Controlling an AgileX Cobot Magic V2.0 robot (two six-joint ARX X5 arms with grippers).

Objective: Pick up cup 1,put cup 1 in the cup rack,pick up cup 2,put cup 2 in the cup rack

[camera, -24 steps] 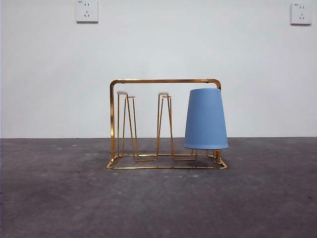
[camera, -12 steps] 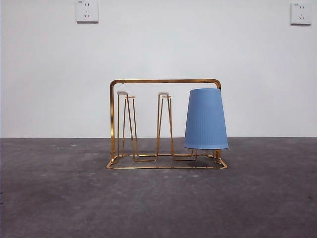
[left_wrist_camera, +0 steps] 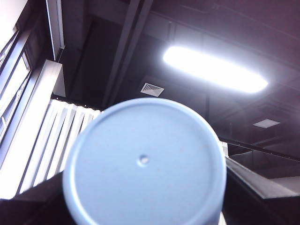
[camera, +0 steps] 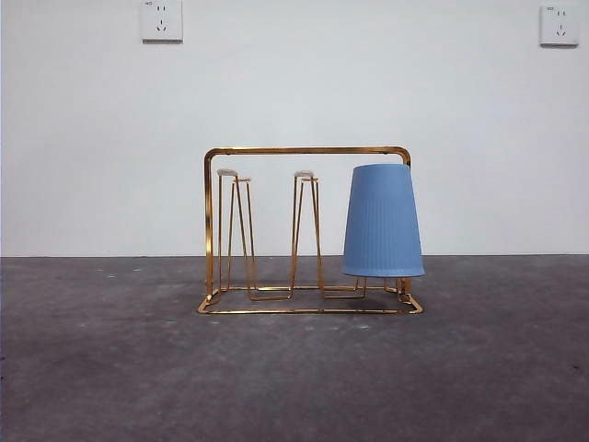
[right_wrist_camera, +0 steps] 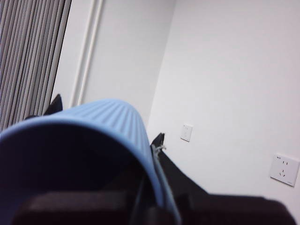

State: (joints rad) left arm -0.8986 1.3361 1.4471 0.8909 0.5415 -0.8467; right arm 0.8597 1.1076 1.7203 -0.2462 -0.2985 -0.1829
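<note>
Left gripper [left_wrist_camera: 145, 206]: clamped on base end of ribbed blue cup [left_wrist_camera: 144, 161]. Right gripper [right_wrist_camera: 108, 121]: clamped on same ribbed cup [right_wrist_camera: 117, 115]. Cup rack [camera: 304, 150]: holds inverted cup [camera: 383, 221]. Risk: rim snagging free prongs [camera: 306, 175], tipping rack.

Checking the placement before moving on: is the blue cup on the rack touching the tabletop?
Apart. The front view shows the blue cup inverted on the cup rack, its rim clear above the table, with rack wire visible beneath.
</note>
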